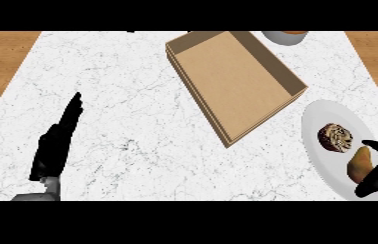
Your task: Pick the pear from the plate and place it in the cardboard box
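Care should be taken that only the pear (360, 164) is enclosed, since a brown muffin (337, 137) lies just beside it on the white plate (319, 119) at the frame's lower right. Black fingers of the right hand (368, 187) are seen flanking the pear, spread apart and not clamped. The cardboard box (235, 83) stands empty at upper centre. The left hand (55, 143) is held straight at lower left.

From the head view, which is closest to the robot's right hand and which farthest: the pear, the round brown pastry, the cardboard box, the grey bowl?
Measured from the right hand at the lower right edge:
1. Pear, on the plate, touching the fingers.
2. Round brown pastry, on the same plate, just beyond.
3. Cardboard box, middle of the counter.
4. Grey bowl, at the far edge.
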`<state>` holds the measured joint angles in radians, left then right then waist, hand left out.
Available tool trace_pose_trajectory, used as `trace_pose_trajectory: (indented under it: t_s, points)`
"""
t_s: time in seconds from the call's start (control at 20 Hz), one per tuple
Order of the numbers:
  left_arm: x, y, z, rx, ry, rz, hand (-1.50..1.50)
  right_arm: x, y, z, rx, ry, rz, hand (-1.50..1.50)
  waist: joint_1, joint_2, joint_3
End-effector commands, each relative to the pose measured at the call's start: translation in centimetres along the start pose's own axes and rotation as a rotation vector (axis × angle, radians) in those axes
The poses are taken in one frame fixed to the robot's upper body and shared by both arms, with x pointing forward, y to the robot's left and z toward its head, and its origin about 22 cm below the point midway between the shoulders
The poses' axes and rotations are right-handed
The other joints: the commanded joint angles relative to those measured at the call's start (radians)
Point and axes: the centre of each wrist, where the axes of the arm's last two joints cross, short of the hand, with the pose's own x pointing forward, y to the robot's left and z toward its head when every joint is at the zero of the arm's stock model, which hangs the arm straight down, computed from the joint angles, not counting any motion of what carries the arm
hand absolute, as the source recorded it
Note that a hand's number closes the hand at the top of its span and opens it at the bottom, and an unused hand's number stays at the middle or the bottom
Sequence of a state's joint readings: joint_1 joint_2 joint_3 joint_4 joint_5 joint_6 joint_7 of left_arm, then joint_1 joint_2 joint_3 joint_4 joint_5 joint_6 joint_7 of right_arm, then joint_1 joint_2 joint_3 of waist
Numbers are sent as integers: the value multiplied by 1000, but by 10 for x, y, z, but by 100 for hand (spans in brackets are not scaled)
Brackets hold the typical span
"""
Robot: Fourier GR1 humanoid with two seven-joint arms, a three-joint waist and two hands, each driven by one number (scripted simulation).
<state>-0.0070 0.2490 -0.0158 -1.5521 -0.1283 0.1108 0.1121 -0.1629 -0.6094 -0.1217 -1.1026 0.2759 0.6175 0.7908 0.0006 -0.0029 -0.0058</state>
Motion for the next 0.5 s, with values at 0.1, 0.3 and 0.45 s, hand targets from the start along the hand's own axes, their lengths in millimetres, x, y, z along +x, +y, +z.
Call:
trace_pose_trajectory:
  t_s: [0.1,0.3,0.45]
  points:
    - [-11,2,10,1,16,5,0,0,30,-3,58,-23,-26,150,-2,2,6]
    - [1,6,4,0,0,-12,0,2,12,-1,-126,-25,82,150,4,3,6]
    - [-20,11,5,-5,-5,-4,0,8,20,-5,-191,-10,104,150,2,3,6]
